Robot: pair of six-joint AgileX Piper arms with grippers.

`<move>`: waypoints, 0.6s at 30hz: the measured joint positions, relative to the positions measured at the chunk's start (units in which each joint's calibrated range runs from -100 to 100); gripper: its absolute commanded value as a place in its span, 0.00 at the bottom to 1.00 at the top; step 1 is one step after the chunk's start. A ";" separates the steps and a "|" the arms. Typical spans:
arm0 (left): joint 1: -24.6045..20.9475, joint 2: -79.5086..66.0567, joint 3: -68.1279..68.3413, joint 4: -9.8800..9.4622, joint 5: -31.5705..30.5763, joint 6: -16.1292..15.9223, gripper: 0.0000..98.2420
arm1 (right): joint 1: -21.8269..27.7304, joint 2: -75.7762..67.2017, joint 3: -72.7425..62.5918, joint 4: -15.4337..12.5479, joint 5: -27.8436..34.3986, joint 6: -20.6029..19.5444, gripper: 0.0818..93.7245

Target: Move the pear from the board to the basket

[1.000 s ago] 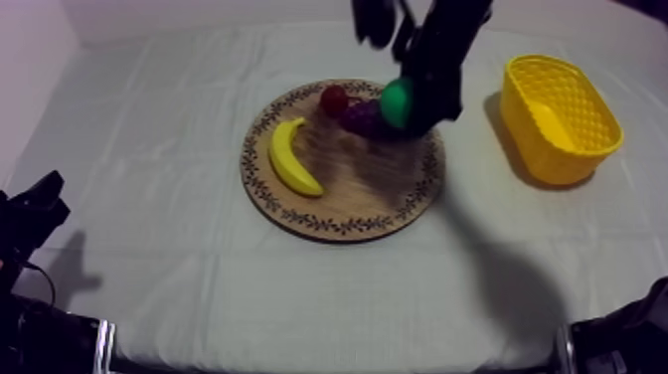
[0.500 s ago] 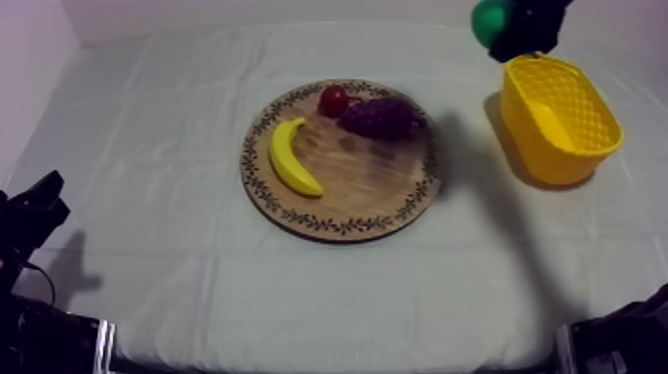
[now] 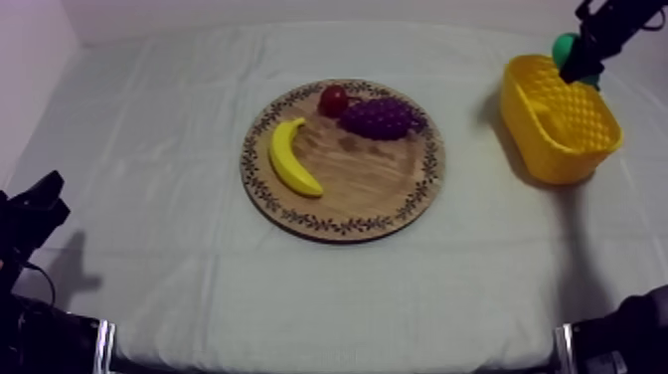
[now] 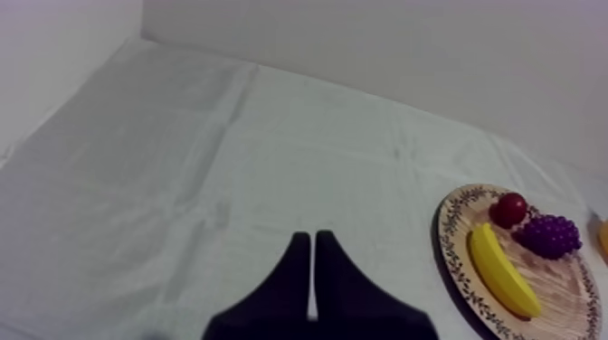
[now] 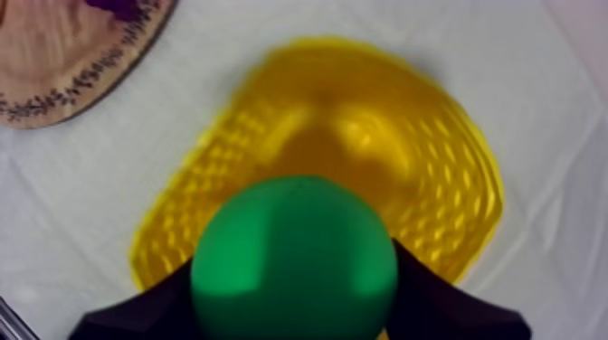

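While the round green toy pear (image 5: 294, 258) is clamped between the black fingers of the right tool (image 3: 584, 52), it hangs over the hollow of the yellow lattice basket (image 3: 569, 151), so a release here should, I judge, let it drop inside; the right arm (image 3: 614, 18) comes in from the upper right with its tool aimed down at the basket, while the left tool (image 4: 312, 262) rests low at its side, fingers pressed together on nothing
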 measured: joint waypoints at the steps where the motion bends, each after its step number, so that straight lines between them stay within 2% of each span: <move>1: 0.00 0.00 0.00 0.00 0.00 0.00 0.00 | 0.61 0.84 0.44 0.30 -0.82 -0.06 0.56; 5: 0.00 0.00 0.00 0.00 0.00 0.00 0.00 | 1.94 3.60 1.17 1.00 -2.19 -0.77 0.68; 8: 0.00 0.00 0.00 0.00 0.00 0.00 0.00 | 2.21 4.28 1.30 1.19 -2.22 -1.38 0.73; 13: 0.00 0.00 0.00 0.00 0.00 0.00 0.00 | 2.63 2.91 1.55 0.89 -1.27 -1.65 0.74; 18: 0.00 0.00 0.00 0.00 0.00 0.00 0.00 | 3.15 -2.06 3.34 -0.18 0.38 -1.89 0.69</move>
